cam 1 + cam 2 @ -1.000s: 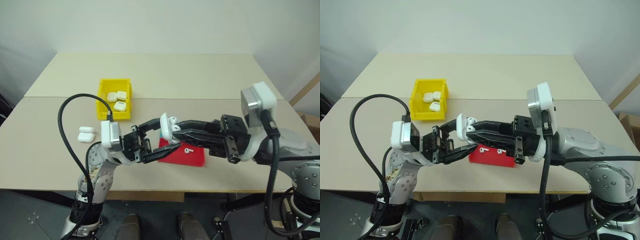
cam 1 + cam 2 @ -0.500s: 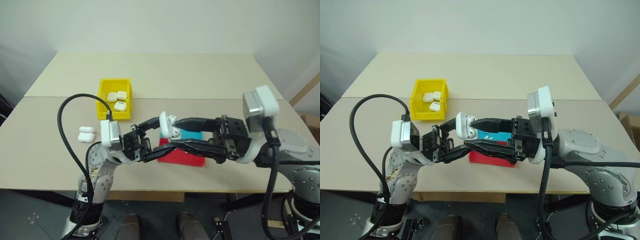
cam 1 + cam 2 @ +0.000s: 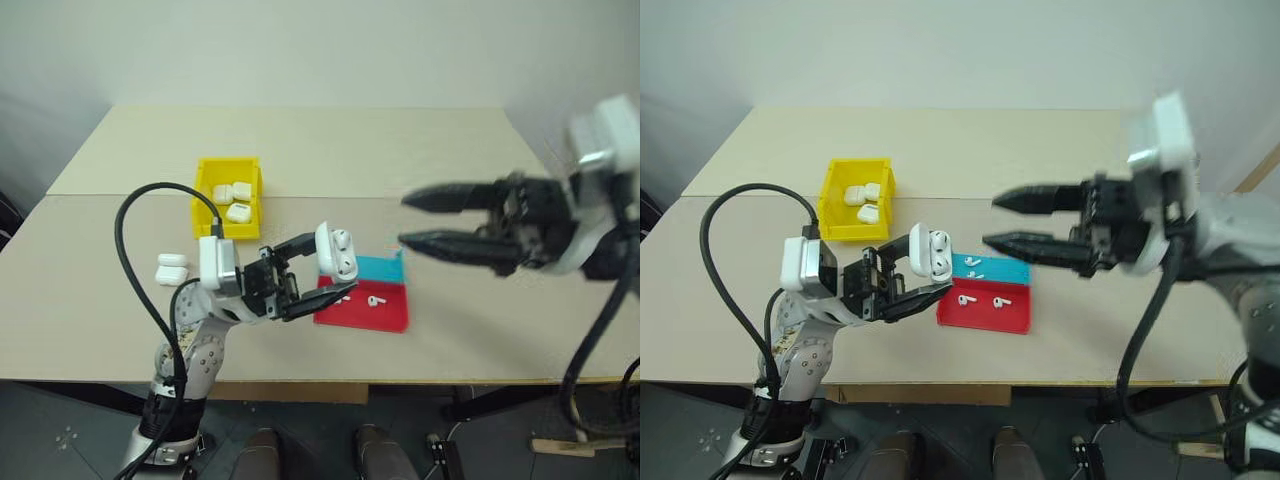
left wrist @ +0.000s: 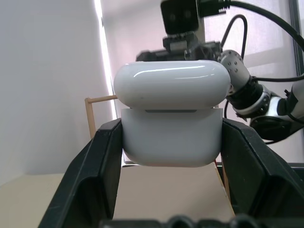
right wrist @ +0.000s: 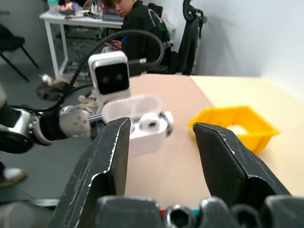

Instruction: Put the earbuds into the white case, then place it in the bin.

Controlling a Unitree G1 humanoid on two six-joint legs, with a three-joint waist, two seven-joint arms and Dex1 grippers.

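A beige desk [image 3: 420,150] holds a yellow plastic bin [image 3: 207,212]. The left gripper [image 3: 318,275] clamps a glossy white case [image 3: 335,250] above it, lid open. The right gripper [image 3: 408,220] hovers, spread wide, empty. The right wrist view reveals an earbud [image 5: 150,122] seated inside.

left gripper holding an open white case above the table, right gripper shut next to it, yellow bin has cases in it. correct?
Not quite: the right gripper is open, jaws spread and empty, as the right eye view shows. The rest holds: the left gripper grips the open white case, and the yellow bin holds cases.
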